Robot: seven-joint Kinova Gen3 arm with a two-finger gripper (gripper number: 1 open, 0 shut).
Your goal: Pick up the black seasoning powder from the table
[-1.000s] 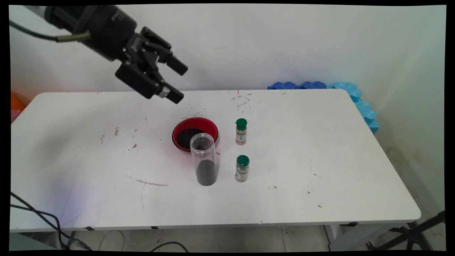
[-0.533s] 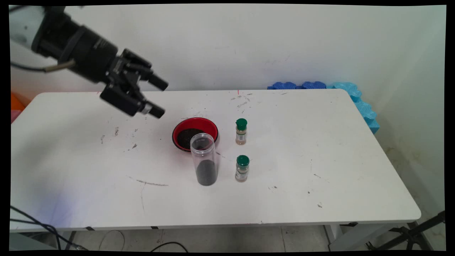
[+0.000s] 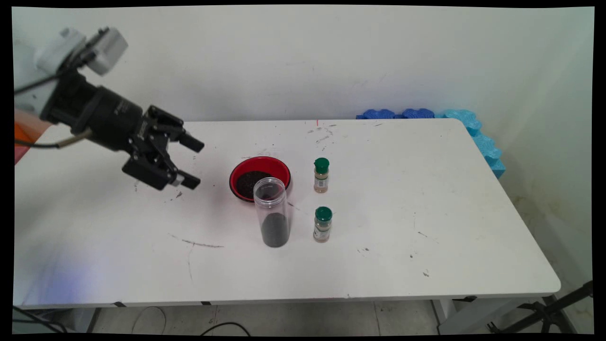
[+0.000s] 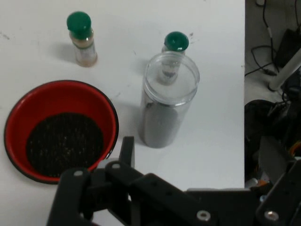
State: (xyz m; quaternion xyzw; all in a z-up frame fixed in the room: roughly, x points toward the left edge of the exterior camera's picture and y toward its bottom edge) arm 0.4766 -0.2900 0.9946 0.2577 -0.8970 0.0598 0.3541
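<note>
My black gripper (image 3: 196, 162) hangs open and empty well above the table's left part, its fingers pointing right at a red bowl (image 3: 259, 160) of dark granules a short way off. A tall clear jar (image 3: 271, 213) stands upright in front of the bowl, open at the top and dark-filled in its lower part. Two small green-capped spice bottles (image 3: 321, 175) (image 3: 323, 224) stand to the right. In the hand view the bowl (image 4: 61, 85) lies at lower left, the jar (image 4: 167, 103) in the middle, both bottles (image 4: 81, 37) (image 4: 176, 42) beyond. One finger (image 4: 127, 149) rises beside the bowl's rim.
Blue foam pieces (image 3: 407, 113) lie along the table's back right corner and right edge. An orange object (image 3: 21, 135) shows at the far left behind the arm. Cables and a black stand leg (image 3: 549, 312) sit on the floor below the table's front edge.
The gripper has swung down and to the left, from high above the table's back to still well above its left part. It stayed open. Bowl, jar and bottles have not moved.
</note>
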